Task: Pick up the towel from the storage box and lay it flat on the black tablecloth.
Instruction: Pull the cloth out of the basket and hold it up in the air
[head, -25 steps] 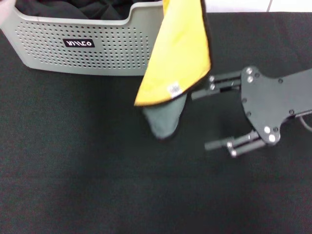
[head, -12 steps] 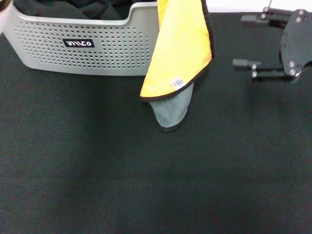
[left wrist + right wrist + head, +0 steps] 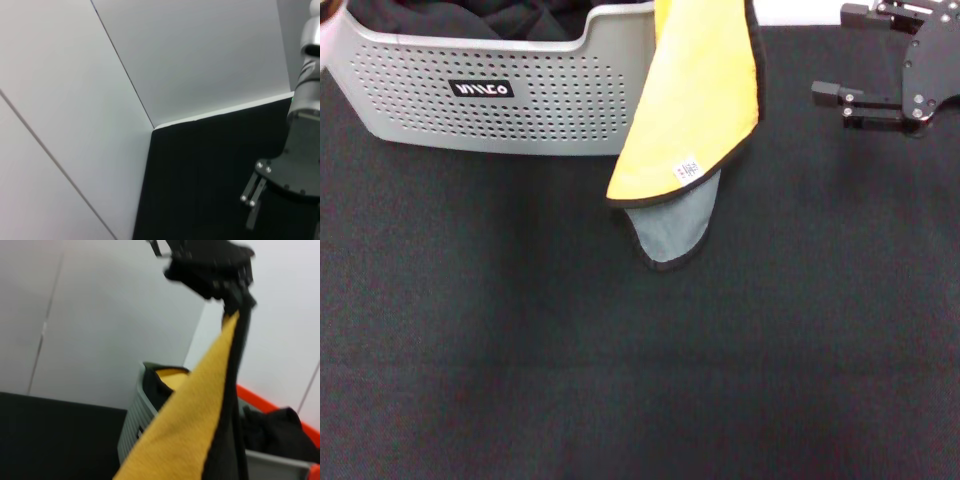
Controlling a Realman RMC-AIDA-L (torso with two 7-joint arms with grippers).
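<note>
We see the towel (image 3: 695, 95) dangling at top centre, its grey corner above the black tablecloth (image 3: 620, 380) beside the storage box (image 3: 490, 90). Our left gripper (image 3: 231, 292) pinches its top corner. Our right gripper (image 3: 850, 60), upper right, sits well apart, fingers spread.

I see the towel (image 3: 695, 95) as soft plush cloth, its grey underside (image 3: 672, 226) smoother. The storage box (image 3: 490, 90) looks like matt, perforated plastic. The black tablecloth (image 3: 620, 370) is a matt, finely grained fabric. The right gripper (image 3: 860, 60) shows flat black plates with shiny screws.
</note>
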